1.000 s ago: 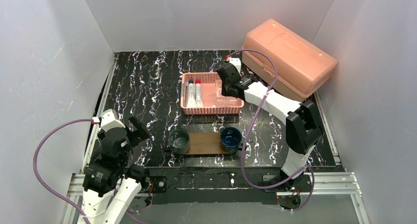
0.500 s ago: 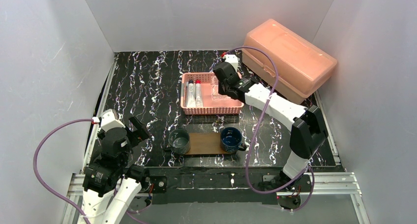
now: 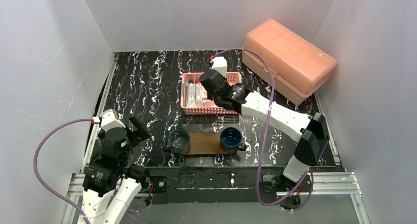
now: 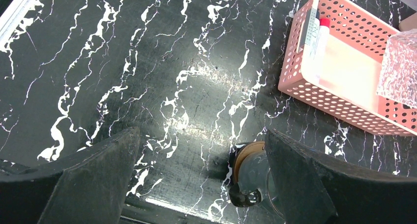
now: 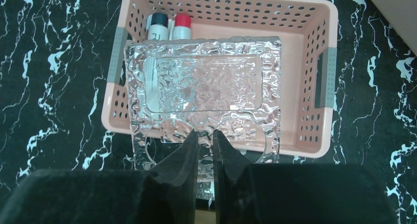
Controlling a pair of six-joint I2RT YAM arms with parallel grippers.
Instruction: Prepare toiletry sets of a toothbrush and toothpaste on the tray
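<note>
The near edge of a clear, ripple-faceted rectangular tray [image 5: 201, 81] is pinched between the nearly closed fingers [image 5: 189, 152] of the right gripper [image 5: 205, 135]. The clear tray is held over a pink perforated plastic basket [image 5: 231, 5], with its near edge overlapping the basket's near wall in the wrist view. 2 white tubes [image 5: 158, 33], 1 black-capped and 1 red-capped, are seen lying side by side in the basket's left part.

The flat brown wooden oval tray [image 3: 204, 144] is laid near the table's front edge, in front of the basket and apart from it. A smoky grey-green cup [image 3: 179, 141] is placed at its left end and a dark blue mug [image 3: 230, 138] at its right end.

The left gripper [image 4: 200, 135] is held above the black, white-veined marble tabletop [image 4: 123, 61] at the near left, with its fingers [image 4: 93, 177] spread wide and gripping nothing. A large salmon lidded plastic box [image 3: 287, 54] is set at the far right.
</note>
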